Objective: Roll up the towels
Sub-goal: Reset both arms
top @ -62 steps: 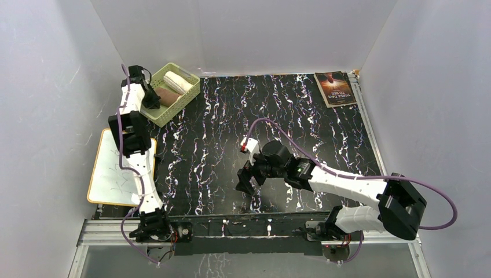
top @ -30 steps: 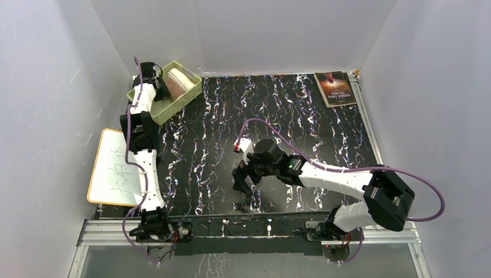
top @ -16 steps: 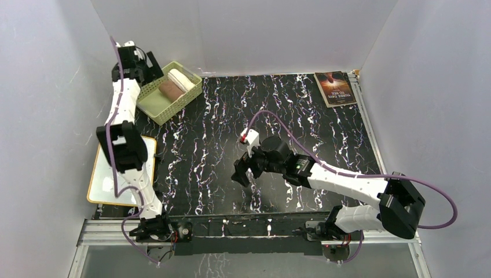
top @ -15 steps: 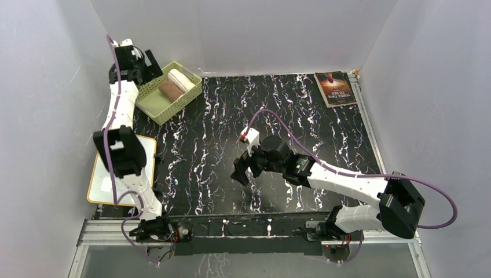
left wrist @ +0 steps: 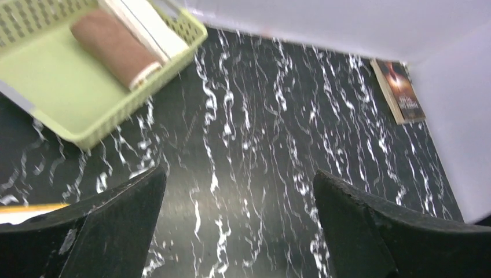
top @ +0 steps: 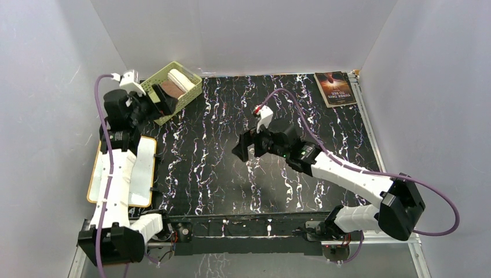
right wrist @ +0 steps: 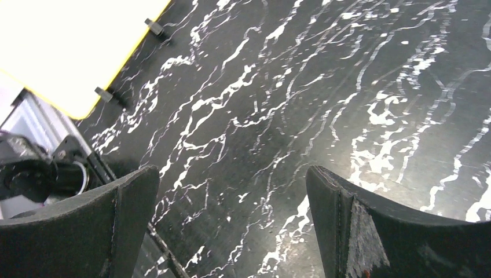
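- Book at far right corner of worktop: dark cover, title lines upside-down in top view, too small to read. No other writing legible.
- Both towels rolled, lying in green basket at far left of worktop.
- Brown towel: short cylinder, long axis across basket's width, pale end facing the wall nearest worktop centre.
- Cream towel: parallel to brown one, just beside it on the far side, at basket's far end; partly cut off in left wrist view.
- Left fingers: spread wide, nothing btwn them, above worktop near basket's near side.
- Right fingers: spread wide, holding nothing, above mid-worktop, well apart from basket.
- Yellow-edged white board on left edge of worktop.
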`<state>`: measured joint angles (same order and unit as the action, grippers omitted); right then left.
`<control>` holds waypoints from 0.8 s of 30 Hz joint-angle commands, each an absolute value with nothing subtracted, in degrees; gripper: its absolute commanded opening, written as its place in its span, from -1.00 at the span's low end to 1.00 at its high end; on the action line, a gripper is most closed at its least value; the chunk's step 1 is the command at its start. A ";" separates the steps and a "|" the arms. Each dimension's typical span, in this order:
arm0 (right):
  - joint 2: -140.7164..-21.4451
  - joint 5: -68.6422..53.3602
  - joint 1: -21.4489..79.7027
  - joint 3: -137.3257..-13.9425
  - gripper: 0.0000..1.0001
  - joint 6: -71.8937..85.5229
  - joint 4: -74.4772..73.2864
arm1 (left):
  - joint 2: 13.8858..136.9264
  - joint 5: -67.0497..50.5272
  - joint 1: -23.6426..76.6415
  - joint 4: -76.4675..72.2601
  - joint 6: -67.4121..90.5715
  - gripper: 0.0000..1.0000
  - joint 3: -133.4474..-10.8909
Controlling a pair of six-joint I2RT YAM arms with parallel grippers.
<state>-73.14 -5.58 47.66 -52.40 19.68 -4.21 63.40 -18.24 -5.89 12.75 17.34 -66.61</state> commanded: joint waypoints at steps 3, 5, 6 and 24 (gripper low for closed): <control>-68.92 -3.77 40.62 -54.88 0.96 22.37 -4.64 | 52.68 -28.08 -5.65 14.31 18.04 0.97 -56.72; -67.82 -2.10 38.34 -54.32 0.96 23.19 -5.39 | 49.95 -29.22 -5.67 12.96 18.70 0.97 -53.93; -67.19 -0.97 37.52 -54.05 0.97 23.51 -5.87 | 48.87 -29.45 -5.63 12.46 18.87 0.97 -52.78; -65.89 8.26 36.47 -52.81 0.96 22.28 -6.05 | 45.92 -30.67 -5.65 11.52 16.56 0.97 -48.37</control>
<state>-64.77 6.81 36.32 -51.75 23.68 -8.88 47.66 -29.04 -5.82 13.50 17.32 -48.64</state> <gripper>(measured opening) 0.981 0.983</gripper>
